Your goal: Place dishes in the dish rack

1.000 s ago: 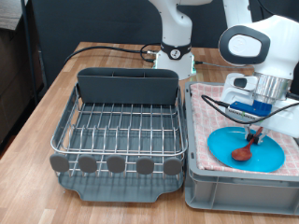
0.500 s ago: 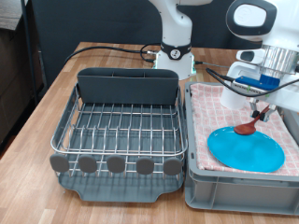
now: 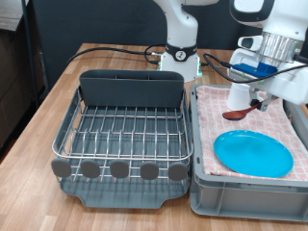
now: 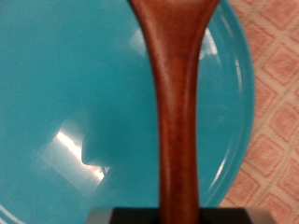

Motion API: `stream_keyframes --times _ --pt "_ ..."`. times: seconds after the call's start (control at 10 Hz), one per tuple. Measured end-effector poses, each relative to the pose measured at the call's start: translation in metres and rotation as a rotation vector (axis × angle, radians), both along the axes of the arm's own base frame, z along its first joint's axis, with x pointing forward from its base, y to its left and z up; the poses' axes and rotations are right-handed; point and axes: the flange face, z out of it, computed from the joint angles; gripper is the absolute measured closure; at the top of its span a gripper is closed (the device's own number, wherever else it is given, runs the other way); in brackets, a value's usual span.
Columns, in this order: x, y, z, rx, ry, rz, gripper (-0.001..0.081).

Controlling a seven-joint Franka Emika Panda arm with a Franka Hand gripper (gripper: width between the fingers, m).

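Observation:
My gripper is shut on the reddish-brown wooden spoon and holds it in the air above the crate, up and to the left of the light-blue plate. The plate lies flat on the pink checked cloth. In the wrist view the spoon's handle runs down the middle, with the plate below it. The dish rack, a silver wire grid in a dark grey tray, stands at the exterior view's left with nothing on its grid. The white mug stands on the cloth behind the spoon.
The grey crate lined with pink checked cloth stands right beside the rack. The robot's white base and black cables are behind the rack. The wooden table extends to the left.
The gripper has risen with the spoon, lifting it off the plate and carrying it up and a little to the exterior view's left. The plate has stayed put.

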Motion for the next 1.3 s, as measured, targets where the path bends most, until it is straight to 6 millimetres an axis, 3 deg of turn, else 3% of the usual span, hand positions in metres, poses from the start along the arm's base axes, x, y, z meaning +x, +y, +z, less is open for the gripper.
stream_keyframes --times 0.5,0.9,1.1,1.3 --pt "-0.036 -0.049 0.012 0.075 0.046 -0.317 0.0722" --pt "-0.067 -0.084 0.032 0.102 0.074 -0.495 0.0722" --pt "-0.067 -0.086 0.031 0.095 0.081 -0.48 0.0722" --pt "-0.077 -0.108 0.034 0.082 0.124 -0.568 0.0722"
